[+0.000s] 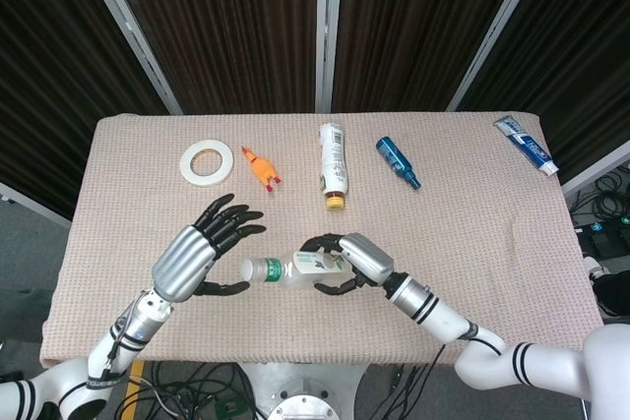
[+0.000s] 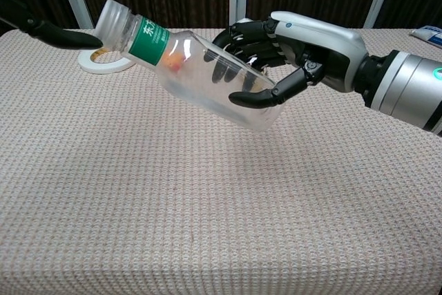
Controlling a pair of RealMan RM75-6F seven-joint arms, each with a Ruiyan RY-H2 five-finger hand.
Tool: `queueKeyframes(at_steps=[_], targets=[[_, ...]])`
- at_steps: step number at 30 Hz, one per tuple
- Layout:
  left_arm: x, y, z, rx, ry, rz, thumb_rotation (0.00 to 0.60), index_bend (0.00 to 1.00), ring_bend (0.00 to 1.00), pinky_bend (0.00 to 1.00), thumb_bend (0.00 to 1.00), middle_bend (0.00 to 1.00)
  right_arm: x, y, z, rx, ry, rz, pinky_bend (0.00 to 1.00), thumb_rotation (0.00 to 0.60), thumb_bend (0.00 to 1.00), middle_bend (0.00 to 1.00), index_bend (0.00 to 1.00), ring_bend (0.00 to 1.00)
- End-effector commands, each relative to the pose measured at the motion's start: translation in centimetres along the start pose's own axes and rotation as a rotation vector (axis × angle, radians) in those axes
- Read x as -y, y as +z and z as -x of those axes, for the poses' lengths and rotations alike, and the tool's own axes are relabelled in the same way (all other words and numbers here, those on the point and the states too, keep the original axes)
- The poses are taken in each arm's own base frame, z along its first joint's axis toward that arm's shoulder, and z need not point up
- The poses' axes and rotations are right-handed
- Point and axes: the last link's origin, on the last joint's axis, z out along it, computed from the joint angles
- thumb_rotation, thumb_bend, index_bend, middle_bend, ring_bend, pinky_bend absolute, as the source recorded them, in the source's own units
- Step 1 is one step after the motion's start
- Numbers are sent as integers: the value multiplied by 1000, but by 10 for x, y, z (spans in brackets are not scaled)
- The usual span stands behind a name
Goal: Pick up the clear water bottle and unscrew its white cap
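My right hand (image 1: 352,261) (image 2: 290,56) grips the clear water bottle (image 1: 290,269) (image 2: 200,70) round its lower half and holds it above the table, clearly tilted. Its green label and white cap (image 1: 250,270) (image 2: 112,20) point towards my left hand (image 1: 202,248), and the cap end is tilted up in the chest view. My left hand is open with fingers spread, just left of the cap; one fingertip (image 2: 69,35) reaches close to the cap at the left edge of the chest view. Whether it touches the cap I cannot tell.
On the beige cloth table (image 1: 472,223) lie a white tape ring (image 1: 207,162), an orange toy (image 1: 261,168), a white bottle with a yellow cap (image 1: 334,164), a blue tube (image 1: 398,161) and a toothpaste tube (image 1: 528,145) at the far right corner.
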Motion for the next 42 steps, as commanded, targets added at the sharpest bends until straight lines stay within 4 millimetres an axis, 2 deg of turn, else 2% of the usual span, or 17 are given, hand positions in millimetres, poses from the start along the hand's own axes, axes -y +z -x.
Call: queueKeyframes(at_steps=[1, 18, 29, 42], targets=[[-1, 1, -1, -4, -3, 4, 600, 197, 102, 50, 0, 137, 0, 1, 1, 5, -2, 0, 410, 600, 449, 467, 511, 324], [-6, 2, -5, -9, -3, 25, 600, 198, 102, 49, 0, 137, -1, 4, 3, 19, -9, 12, 415, 600, 449, 470, 523, 329], [2, -3, -2, 0, 7, -8, 600, 197, 103, 50, 0, 137, 0, -2, -1, 12, -2, 5, 421, 600, 449, 473, 527, 335], [-8, 2, 0, -4, -18, 29, 600, 197, 103, 49, 0, 137, 0, 1, 4, 31, -17, 16, 424, 600, 450, 475, 541, 336]])
